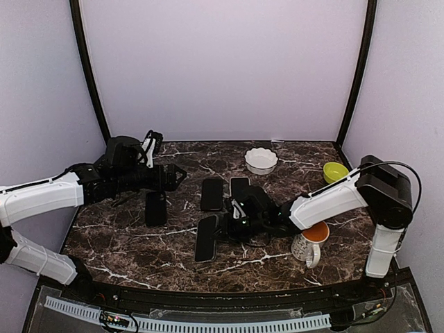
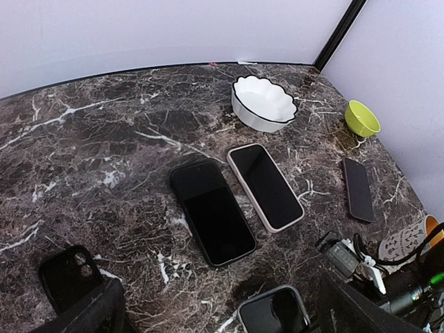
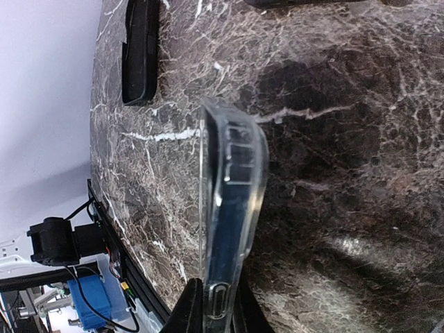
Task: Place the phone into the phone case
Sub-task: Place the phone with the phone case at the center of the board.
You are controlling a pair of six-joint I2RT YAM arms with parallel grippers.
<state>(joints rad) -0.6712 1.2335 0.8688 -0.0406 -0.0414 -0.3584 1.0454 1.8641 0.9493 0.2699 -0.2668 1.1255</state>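
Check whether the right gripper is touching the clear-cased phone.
Touching. The right wrist view shows the right gripper clamped on the end of the clear-cased phone, one finger against each face, with no gap visible.

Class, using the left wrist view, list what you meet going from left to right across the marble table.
Black phone case with a camera cut-out → black phone lying screen-up → phone in a pale-rimmed case → lime-green bowl → patterned mug at the right edge.
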